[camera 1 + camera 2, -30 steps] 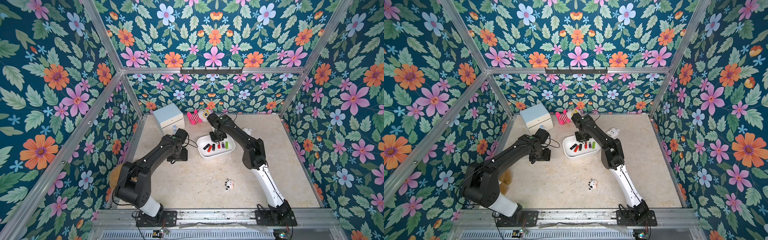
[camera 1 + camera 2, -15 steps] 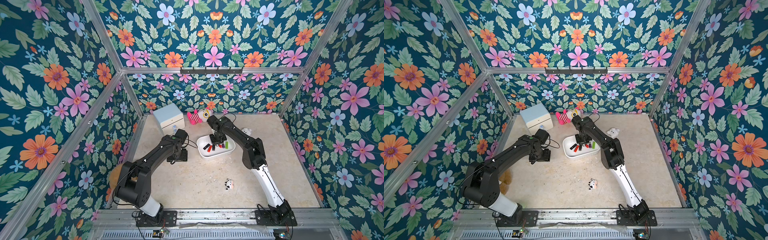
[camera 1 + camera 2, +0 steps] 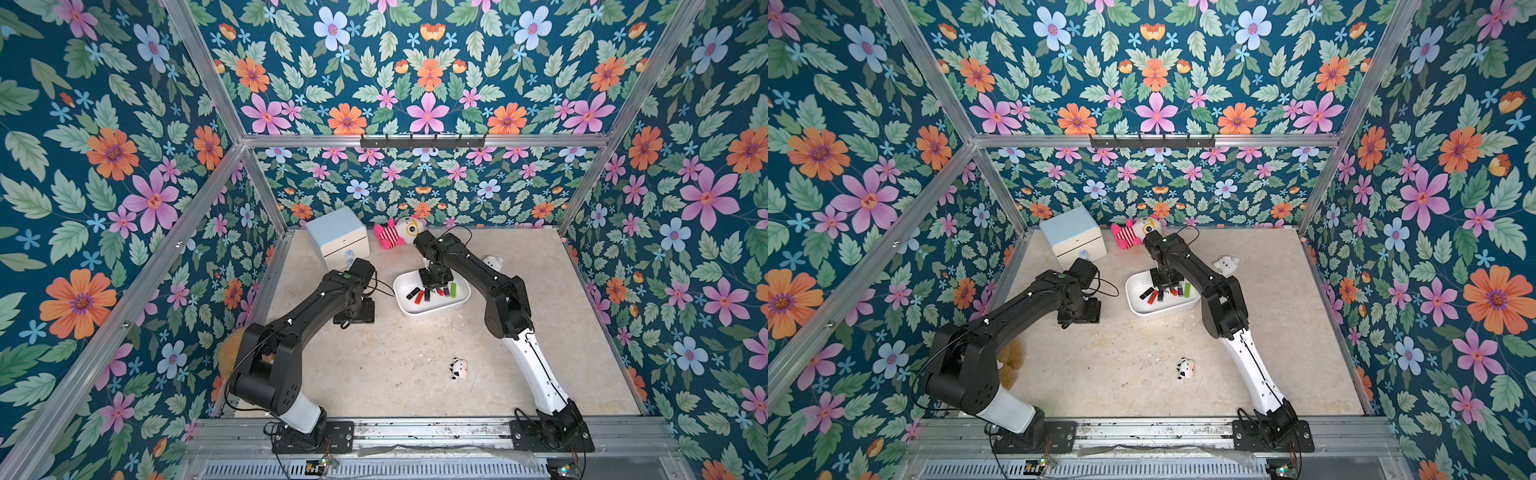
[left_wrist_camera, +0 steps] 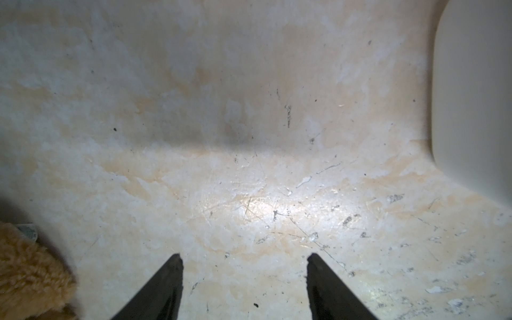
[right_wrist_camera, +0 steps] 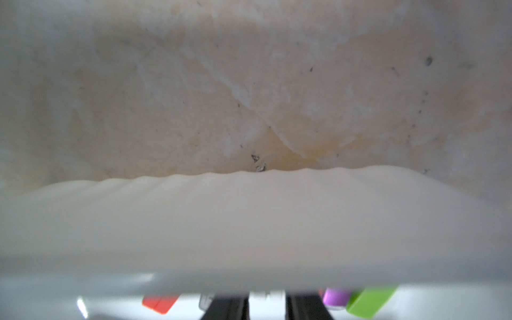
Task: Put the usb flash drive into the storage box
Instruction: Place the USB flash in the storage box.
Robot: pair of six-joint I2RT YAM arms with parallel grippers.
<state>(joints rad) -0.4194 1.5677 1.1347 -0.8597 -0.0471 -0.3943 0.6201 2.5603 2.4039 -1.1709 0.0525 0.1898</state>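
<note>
- The storage box (image 3: 419, 312), a shallow white tray, sits on the far half of the bench (image 3: 374, 365), about midway between its left and right edges.
- Six drives lie in a row inside it: a black flash drive (image 3: 412, 293), a red flash drive (image 3: 419, 296), another black one, another red one, a purple flash drive (image 3: 446, 291) and a green flash drive (image 3: 454, 289).
- The right gripper (image 3: 434, 286) reaches down into the box between the second black and second red drives. It hides only a little of the middle of the row in both top views.
- In the right wrist view, the box wall is a pale blur and the fingers (image 5: 227, 307) are cut off by the frame. A narrow gap shows between them, with a pale patch in it. I cannot tell whether they pinch a drive.
- The left gripper (image 4: 245, 257) hangs over bare bench just left of the box, its fingers well apart with nothing between them.
- A fuzzy brown toy (image 3: 227, 353) at the left edge is mostly hidden behind the left arm.
- A small pale tag (image 4: 26, 231) beside it is too blurred to read.
- A white plush (image 3: 493, 262) is partly hidden behind the right arm.
</note>
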